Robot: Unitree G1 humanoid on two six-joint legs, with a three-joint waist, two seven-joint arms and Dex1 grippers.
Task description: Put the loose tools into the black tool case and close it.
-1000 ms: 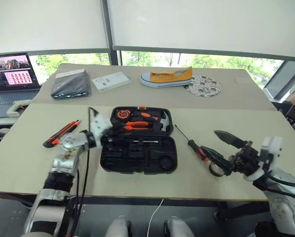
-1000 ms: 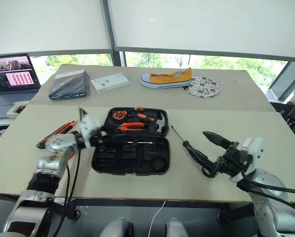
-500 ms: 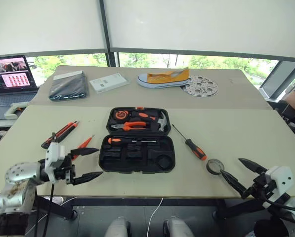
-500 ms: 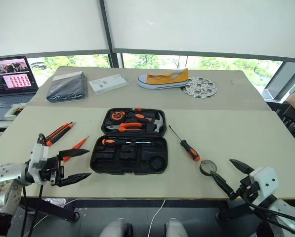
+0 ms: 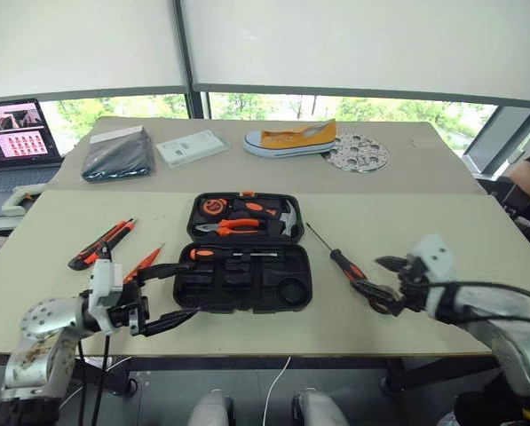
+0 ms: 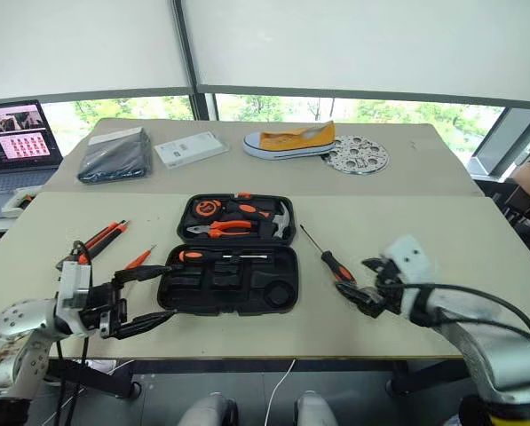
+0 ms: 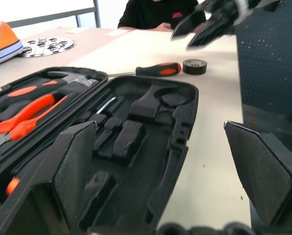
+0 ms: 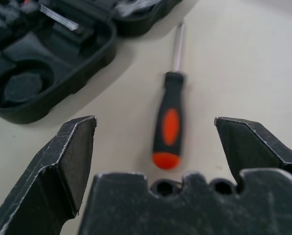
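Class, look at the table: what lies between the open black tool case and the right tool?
In the left eye view, a black-and-orange screwdriver lies on the table between the tool case and the open right tool. The right wrist view shows it too.

The left pincer (image 5: 165, 296) is held low at the near left, pointing level toward the right — its two black fingers (image 7: 75, 169) are spread wide and hold nothing. The right pincer (image 5: 384, 282) reaches in from the near right, tilted a little downward — its fingers (image 8: 70, 156) also stand wide apart and empty.
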